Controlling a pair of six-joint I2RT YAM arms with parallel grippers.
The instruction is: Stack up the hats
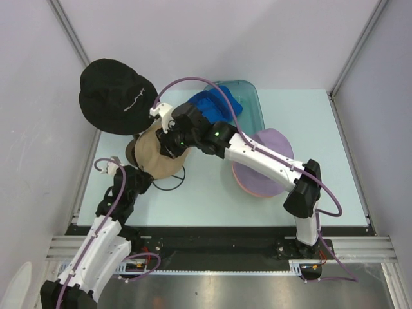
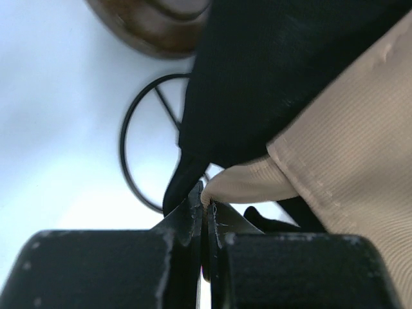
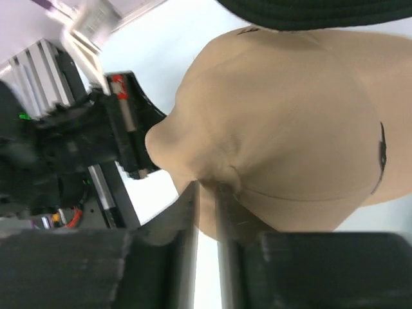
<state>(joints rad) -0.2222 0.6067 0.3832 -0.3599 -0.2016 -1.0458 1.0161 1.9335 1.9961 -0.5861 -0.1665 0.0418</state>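
The tan cap [image 1: 156, 156] lies at the table's left, held between both arms. My left gripper [image 1: 139, 175] is shut on its near edge [image 2: 248, 183], jaws pressed together. My right gripper [image 1: 171, 144] sits at the cap's far side; its jaws stand a narrow gap apart with a pucker of tan fabric [image 3: 222, 177] at the tips. The black bucket hat [image 1: 116, 96] with white lettering sits behind the cap at the far left, its brim [image 3: 322, 13] just above the cap. A blue cap [image 1: 215, 103] lies at the back. Lavender [image 1: 275, 140] and pink [image 1: 252, 183] hats lie stacked under the right arm.
The blue cap rests in a clear plastic tub [image 1: 251, 103] at the back middle. A black wire ring [image 1: 170, 181] lies on the table by the tan cap. A brown rounded thing [image 1: 131, 152] sits left of the cap. Grey walls close in left and right.
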